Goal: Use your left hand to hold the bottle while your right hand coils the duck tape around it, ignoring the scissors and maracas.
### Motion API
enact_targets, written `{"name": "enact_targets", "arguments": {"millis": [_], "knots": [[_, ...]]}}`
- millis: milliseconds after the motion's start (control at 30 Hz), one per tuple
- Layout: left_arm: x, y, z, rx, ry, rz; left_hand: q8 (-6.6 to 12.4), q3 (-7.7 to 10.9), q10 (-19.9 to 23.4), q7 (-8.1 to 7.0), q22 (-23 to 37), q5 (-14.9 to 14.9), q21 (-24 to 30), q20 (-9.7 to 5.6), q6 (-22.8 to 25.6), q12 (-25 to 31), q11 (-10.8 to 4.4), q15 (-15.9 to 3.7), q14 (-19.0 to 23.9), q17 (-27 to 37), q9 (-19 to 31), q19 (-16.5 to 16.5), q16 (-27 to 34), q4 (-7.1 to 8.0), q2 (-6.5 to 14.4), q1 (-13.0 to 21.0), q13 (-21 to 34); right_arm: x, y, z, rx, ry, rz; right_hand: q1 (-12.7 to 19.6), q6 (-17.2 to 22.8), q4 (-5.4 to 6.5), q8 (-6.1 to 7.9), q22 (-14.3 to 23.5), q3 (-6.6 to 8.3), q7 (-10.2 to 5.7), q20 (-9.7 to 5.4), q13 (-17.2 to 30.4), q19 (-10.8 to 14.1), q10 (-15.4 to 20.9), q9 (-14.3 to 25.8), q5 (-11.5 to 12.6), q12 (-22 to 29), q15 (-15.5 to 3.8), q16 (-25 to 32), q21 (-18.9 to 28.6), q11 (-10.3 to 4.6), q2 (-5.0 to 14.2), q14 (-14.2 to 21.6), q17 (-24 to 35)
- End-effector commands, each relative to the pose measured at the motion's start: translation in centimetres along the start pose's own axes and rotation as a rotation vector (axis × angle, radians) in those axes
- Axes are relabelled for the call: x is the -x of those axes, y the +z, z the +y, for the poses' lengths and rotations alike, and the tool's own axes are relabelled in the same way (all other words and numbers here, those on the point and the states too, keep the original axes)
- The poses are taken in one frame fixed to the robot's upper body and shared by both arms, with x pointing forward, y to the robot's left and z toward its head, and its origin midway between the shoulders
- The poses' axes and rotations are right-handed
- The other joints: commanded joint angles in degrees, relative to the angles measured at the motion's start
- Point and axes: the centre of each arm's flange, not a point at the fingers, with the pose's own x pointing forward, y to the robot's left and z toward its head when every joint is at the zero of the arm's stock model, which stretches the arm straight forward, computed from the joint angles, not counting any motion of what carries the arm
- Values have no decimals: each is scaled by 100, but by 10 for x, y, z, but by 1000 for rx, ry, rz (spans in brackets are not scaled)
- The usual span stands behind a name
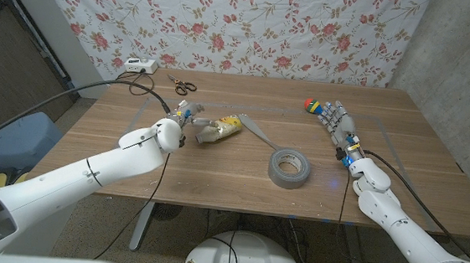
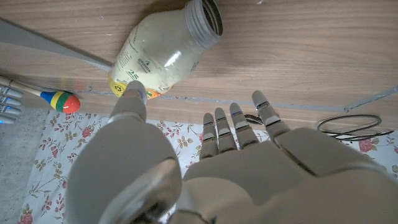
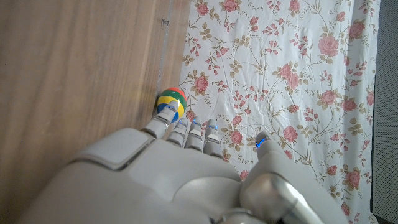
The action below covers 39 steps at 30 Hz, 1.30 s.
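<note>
A pale plastic bottle (image 1: 228, 128) (image 2: 165, 53) lies on its side on the wooden table, its mouth uncapped. My left hand (image 1: 201, 129) (image 2: 242, 162) is right beside it with fingers spread and nothing in its grasp; the thumb tip (image 2: 135, 94) reaches the bottle's label. The grey duct tape roll (image 1: 289, 168) lies flat mid-table, and a loose strip (image 1: 256, 131) (image 2: 50, 46) runs from it toward the bottle. To the right of the tape, my right hand (image 1: 337, 123) (image 3: 174, 177) has its fingers stretched out, fingertips close to the maraca.
A colourful maraca (image 1: 311, 105) (image 2: 60, 101) (image 3: 172, 100) lies just beyond my right hand. Scissors (image 1: 184, 85) (image 2: 348, 123) lie behind the bottle, near the table's far edge. At the back left corner sits a white device (image 1: 137, 67). A floral cloth hangs behind the table.
</note>
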Motion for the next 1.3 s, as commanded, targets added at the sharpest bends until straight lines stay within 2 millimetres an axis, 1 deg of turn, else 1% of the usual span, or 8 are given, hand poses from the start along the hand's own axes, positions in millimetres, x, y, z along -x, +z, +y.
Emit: {"name": "enact_targets", "arguments": {"millis": [33, 567, 900, 1000, 1133, 1200, 1233, 1300], "knots": [[-5, 7, -14, -49, -34, 10, 28, -19, 93, 8, 32, 40, 22, 7, 78, 65, 7, -8, 91, 41, 9, 76, 60, 74, 97, 9, 19, 4, 1, -4, 3, -5, -6, 23, 55, -42, 34, 19, 11, 13, 26, 14, 47, 20, 14, 30, 31, -26, 39, 29, -15, -15, 53, 20], [-14, 15, -32, -119, -101, 44, 21, -74, 391, -14, 43, -34, 42, -48, 331, 187, -28, -94, 380, 99, 9, 275, 188, 156, 313, 17, 66, 9, 2, -7, 7, -19, -9, 22, 58, -51, 34, 19, 8, 15, 32, 14, 50, 48, 14, 36, 37, -15, 44, 29, -5, -19, 77, 20], [-15, 14, -32, -149, -84, 56, -60, 418, 624, 14, 64, -177, 166, 18, 447, 216, -45, -173, 641, 109, 19, 683, 314, -108, 1231, 1017, 123, 8, 1, -6, 10, -23, -2, 19, 71, -55, 38, 19, 6, 12, 28, 15, 55, 78, 15, 39, 45, -9, 46, 30, 5, -18, 90, 20], [-16, 13, -32, -144, -84, 54, 26, 501, 973, -32, 79, -264, 261, 10, 763, 319, -117, -269, 933, 131, 27, 877, 461, -109, 1449, 1272, 152, 8, 1, -6, 11, -24, -1, 18, 73, -56, 38, 19, 6, 14, 38, 15, 57, 87, 15, 39, 47, -1, 47, 31, 16, -17, 96, 20], [-18, 11, -32, -126, -85, 55, 303, 747, 1780, -77, 119, -328, 521, 21, 1671, 572, -210, -426, 1733, 251, 53, 1277, 805, 147, 1856, 1316, 230, 8, 0, -5, 14, -28, -2, 18, 77, -58, 39, 19, 6, 16, 50, 15, 60, 93, 15, 41, 48, -1, 49, 32, 18, -17, 104, 21], [-19, 9, -31, -115, -61, 56, 427, 984, 2224, -73, 160, -297, 702, 98, 2097, 730, -182, -459, 2196, 396, 79, 1454, 1039, 442, 1929, 1281, 317, 8, 0, -4, 17, -30, -3, 19, 81, -60, 41, 19, 6, 12, 48, 15, 62, 98, 15, 41, 49, 3, 50, 32, 18, -17, 111, 21], [-19, 8, -30, -115, -43, 53, 532, 1218, 2612, -35, 198, -257, 890, 75, 2465, 909, -260, -573, 2614, 539, 107, 1628, 1244, 627, 1934, 1330, 414, 8, 1, -3, 19, -32, -4, 19, 86, -61, 43, 19, 6, 17, 48, 16, 62, 102, 15, 42, 50, 8, 51, 32, 23, -17, 114, 20], [-19, 8, -29, -128, -9, 47, 630, 1567, 3288, 62, 279, -229, 1274, 7, 2891, 1307, -324, -735, 3316, 941, 170, 1965, 1726, 794, 1953, 1579, 667, 9, 1, -2, 21, -32, -6, 20, 90, -63, 44, 19, 6, 18, 49, 16, 65, 101, 15, 42, 49, 16, 51, 33, 35, -17, 117, 20]]}}
